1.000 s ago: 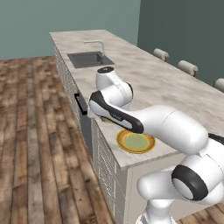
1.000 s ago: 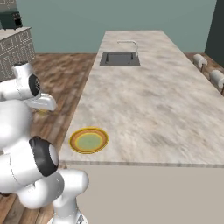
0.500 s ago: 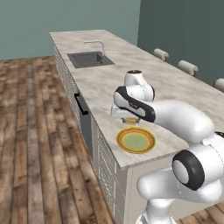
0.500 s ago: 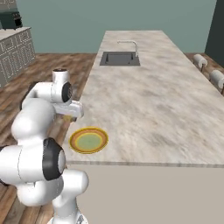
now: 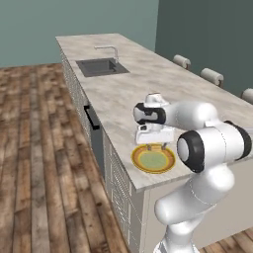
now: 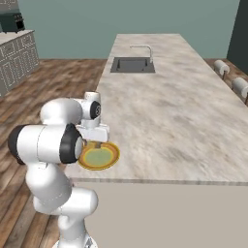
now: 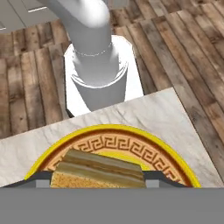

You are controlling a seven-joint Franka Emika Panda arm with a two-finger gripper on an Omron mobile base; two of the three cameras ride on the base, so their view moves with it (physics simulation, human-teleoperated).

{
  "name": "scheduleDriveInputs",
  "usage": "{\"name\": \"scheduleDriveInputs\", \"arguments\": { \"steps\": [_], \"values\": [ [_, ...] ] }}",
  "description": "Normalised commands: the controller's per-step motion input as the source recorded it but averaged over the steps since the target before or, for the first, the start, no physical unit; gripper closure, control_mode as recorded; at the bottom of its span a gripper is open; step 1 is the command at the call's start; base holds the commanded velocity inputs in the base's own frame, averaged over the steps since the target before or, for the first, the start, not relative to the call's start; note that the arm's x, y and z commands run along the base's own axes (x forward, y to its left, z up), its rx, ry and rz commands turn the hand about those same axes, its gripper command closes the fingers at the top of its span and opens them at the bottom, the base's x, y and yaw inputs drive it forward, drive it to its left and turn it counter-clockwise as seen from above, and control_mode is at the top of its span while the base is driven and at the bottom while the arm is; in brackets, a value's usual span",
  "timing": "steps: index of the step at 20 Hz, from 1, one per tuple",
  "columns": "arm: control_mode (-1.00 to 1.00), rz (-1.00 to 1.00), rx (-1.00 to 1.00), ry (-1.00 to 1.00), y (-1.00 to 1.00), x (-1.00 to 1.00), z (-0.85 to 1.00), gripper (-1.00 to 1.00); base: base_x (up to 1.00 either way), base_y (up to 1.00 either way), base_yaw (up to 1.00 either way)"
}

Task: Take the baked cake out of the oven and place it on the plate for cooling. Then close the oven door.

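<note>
Gripper (image 7: 98,183) now swung over plate (image 7: 162,151) (from beside counter), fingers clasping cake (image 7: 97,170); release next.

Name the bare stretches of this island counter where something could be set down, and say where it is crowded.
Free: the marble between the sink and the plate, and the far side toward the stools. Crowded: the near corner, where the hand holds the cake over the plate.

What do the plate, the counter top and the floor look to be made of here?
Plate: likely glazed ceramic, with a smooth yellow rim and a printed key-pattern band.
Counter top: looks like polished marble or similar stone, pale beige with grey veining.
Floor: wood planks, brown, with visible grain and board seams; matte finish.
</note>
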Motion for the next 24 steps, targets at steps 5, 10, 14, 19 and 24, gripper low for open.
{"name": "scheduleDriveInputs", "arguments": {
  "steps": [5, 10, 14, 19, 24],
  "values": [
    [-1.00, 0.00, -0.06, 0.14, -0.02, 0.33, -0.79, 1.00, 0.00, 0.00, 0.00],
    [-1.00, 0.01, -0.04, 0.00, 0.00, 0.43, -0.44, 1.00, 0.00, 0.00, 0.00],
    [-1.00, 0.04, -0.03, -0.03, -0.05, 0.21, -0.44, 1.00, 0.00, 0.00, 0.00],
    [-1.00, 0.02, -0.01, -0.11, -0.02, 0.00, -0.32, 1.00, 0.00, 0.00, 0.00],
    [-1.00, 0.00, 0.00, -0.15, 0.00, -0.05, -0.27, 1.00, 0.00, 0.00, 0.00]
  ]
}}
